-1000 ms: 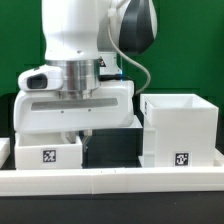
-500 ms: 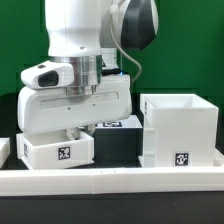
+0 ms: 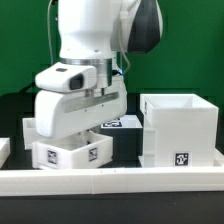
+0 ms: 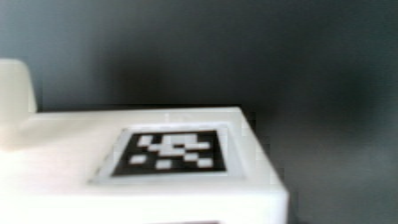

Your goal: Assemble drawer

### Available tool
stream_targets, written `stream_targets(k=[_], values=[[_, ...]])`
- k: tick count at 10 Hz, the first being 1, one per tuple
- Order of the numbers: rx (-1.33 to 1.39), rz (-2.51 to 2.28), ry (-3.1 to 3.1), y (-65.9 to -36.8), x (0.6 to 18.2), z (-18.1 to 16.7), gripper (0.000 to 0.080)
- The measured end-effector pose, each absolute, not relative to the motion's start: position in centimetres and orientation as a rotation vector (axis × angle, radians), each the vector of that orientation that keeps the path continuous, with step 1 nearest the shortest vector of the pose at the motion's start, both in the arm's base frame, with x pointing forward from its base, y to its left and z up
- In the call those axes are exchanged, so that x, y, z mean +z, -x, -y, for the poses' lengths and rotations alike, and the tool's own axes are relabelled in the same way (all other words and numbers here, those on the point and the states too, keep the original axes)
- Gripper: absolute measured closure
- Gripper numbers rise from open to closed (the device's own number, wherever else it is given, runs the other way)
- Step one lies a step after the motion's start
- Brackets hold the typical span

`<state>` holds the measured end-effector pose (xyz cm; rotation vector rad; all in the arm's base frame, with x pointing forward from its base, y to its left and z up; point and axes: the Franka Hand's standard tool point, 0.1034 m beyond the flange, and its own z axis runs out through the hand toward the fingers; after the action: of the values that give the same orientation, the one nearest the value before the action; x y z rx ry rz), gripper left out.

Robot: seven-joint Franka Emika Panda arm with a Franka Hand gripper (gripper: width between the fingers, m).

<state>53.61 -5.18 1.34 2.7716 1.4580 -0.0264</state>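
Observation:
My gripper (image 3: 76,138) reaches down into a small white drawer tray (image 3: 70,152) at the exterior view's left. The tray is turned corner-on and shows two square tags. The fingertips are hidden by the hand and the tray wall, and the tray turns with the hand. In the wrist view the tray (image 4: 143,150) fills the lower left with one tag facing up, and no fingers show. The large white box shell (image 3: 180,128) stands on the exterior view's right, apart from the tray, with a tag low on its front.
A long low white rail (image 3: 120,182) runs along the front. A white tagged piece (image 3: 110,124) shows behind the gripper, mostly hidden. Another white piece (image 3: 3,150) sits at the left edge. The table is black and the backdrop is green.
The hand and the small tray have turned together, from front-on to corner-on, so a second tag now shows. The box shell has not moved.

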Motion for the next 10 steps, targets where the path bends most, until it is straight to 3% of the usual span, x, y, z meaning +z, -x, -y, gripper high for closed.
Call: stream_targets(k=[6,10], values=[[-0.064,-2.121,-2.262,-53.4,1.0,4.6,0.0758],[-0.078,-2.239,-2.144,-53.3,0.9,4.4,0.0758]])
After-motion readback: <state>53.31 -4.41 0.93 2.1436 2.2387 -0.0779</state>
